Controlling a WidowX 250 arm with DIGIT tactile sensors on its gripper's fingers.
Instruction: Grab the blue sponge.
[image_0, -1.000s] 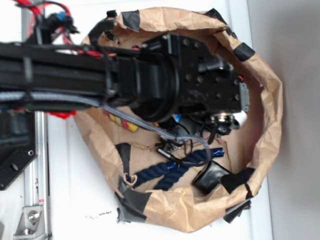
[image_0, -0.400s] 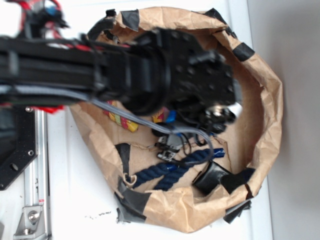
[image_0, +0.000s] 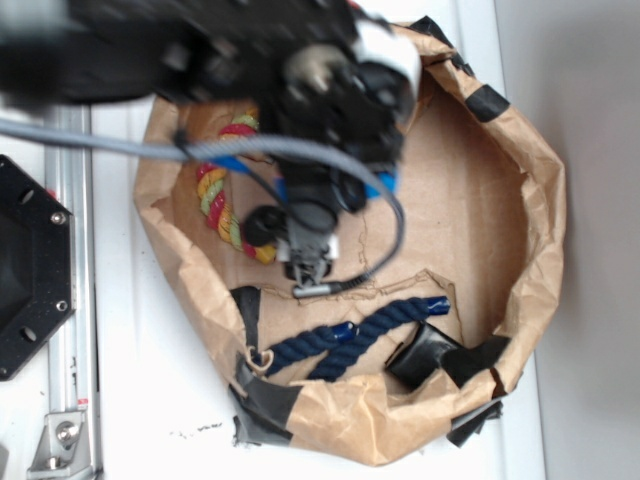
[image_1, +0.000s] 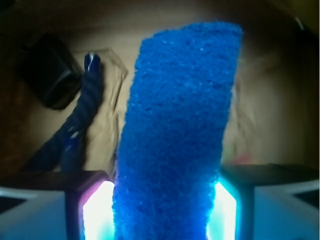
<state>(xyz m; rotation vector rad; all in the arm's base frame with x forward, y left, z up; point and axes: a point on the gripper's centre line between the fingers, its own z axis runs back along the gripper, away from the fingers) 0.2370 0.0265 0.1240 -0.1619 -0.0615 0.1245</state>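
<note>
Grab looks done: your hand (image_1: 167, 210) is clamped on the blue sponge (image_1: 177, 130), which sticks out toward 12 o'clock between the pads in the wrist view, apparently lifted above the paper bag (image_0: 480, 180); nothing left but holding it.

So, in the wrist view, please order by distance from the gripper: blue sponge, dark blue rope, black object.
1. blue sponge, clamped between the fingers of the gripper, centre.
2. dark blue rope, left, on the brown paper.
3. black object, upper left, beyond the rope.

No readable text or labels.
</note>
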